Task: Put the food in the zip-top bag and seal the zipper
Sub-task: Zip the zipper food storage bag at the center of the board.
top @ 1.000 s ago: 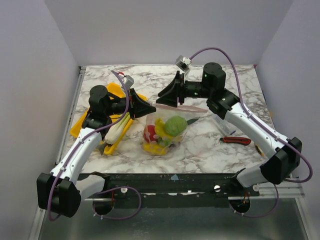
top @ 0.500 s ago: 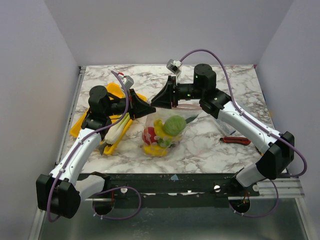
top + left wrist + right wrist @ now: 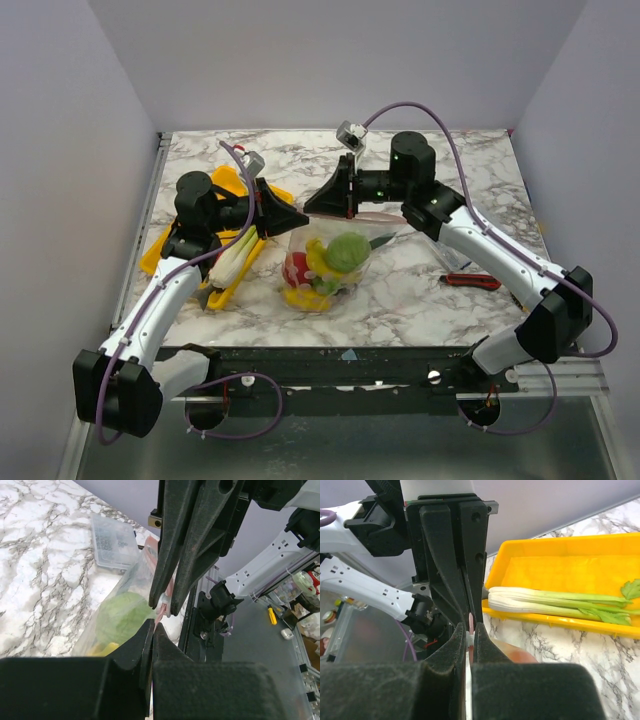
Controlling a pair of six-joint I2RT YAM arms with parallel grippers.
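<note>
Right pincer [image 3: 310, 207] slid left, pinching zipper [image 3: 375, 214]; left pincer [image 3: 302, 218] pinches it too; marble table [image 3: 470, 160], grey walls [image 3: 330, 60].

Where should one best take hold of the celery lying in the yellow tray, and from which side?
Probably across its pale, thicker end, coming down from above and closing across the narrow width. The celery lies flat along the yellow tray, whose rim blocks a sideways approach; the leafy end looks thin.

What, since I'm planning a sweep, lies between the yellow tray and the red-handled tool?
The zip-top bag holding food; the top view shows it.
</note>
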